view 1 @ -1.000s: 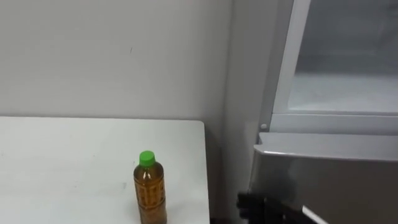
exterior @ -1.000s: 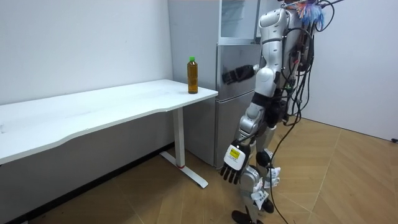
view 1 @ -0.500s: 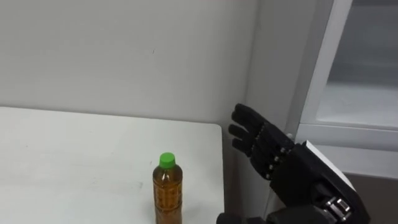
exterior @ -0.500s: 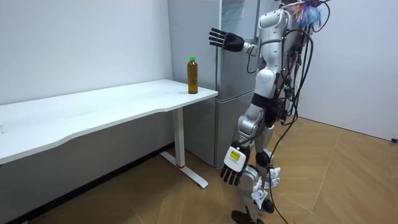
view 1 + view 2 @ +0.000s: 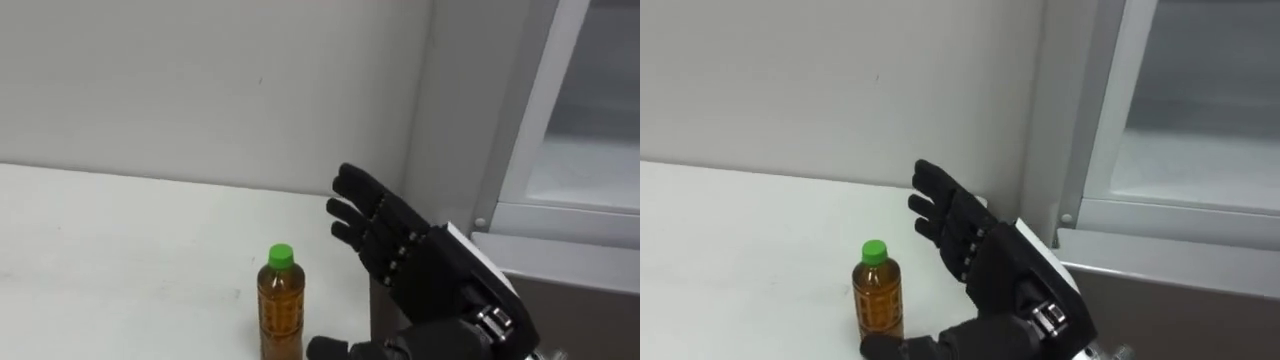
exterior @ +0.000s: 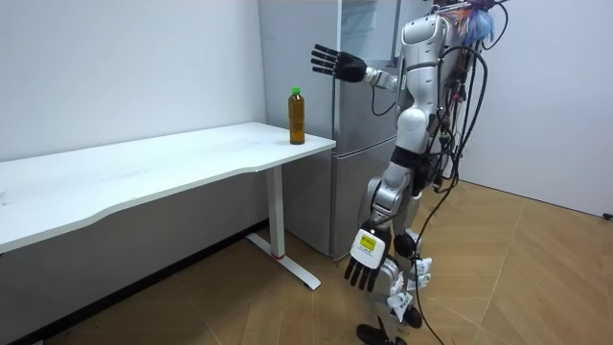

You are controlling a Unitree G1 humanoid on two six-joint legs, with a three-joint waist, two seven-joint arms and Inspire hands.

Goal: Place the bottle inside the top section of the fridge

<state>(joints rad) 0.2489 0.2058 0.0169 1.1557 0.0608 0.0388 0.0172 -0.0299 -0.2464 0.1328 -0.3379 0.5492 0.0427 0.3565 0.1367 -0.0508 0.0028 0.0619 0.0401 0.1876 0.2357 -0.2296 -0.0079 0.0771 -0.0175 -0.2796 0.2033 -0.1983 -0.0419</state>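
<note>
Bottle (image 5: 281, 310) of amber drink with a green cap (image 5: 281, 256) stands upright on the white counter (image 5: 120, 260), near the end that lies beside the fridge (image 6: 354, 144). Neither hand holds it. In the eye views the right hand (image 5: 400, 250) comes in from the lower right and hangs in the air above and to the right of the bottle. Its dark fingers (image 5: 355, 195) are straight and spread, pointing up and to the left toward the pale wall (image 5: 200, 80), and its thumb (image 5: 335, 349) reaches out low toward the bottle's side. I cannot tell whether the thumb touches the bottle; the fingers are clear of the cap.

In the room view the robot stands upright on the wooden floor (image 6: 498, 278) in front of the grey fridge, close to the counter's end, with its right arm raised to shoulder height and stretched over the counter's corner, above the bottle. The left hand (image 6: 362, 257) hangs low at its side by the knee, fingers loose and pointing down, with nothing in it.

To the right in the eye views, the fridge's upper compartment (image 5: 590, 130) shows a pale inside past a white frame, above the grey lower door (image 5: 580, 310)
</note>
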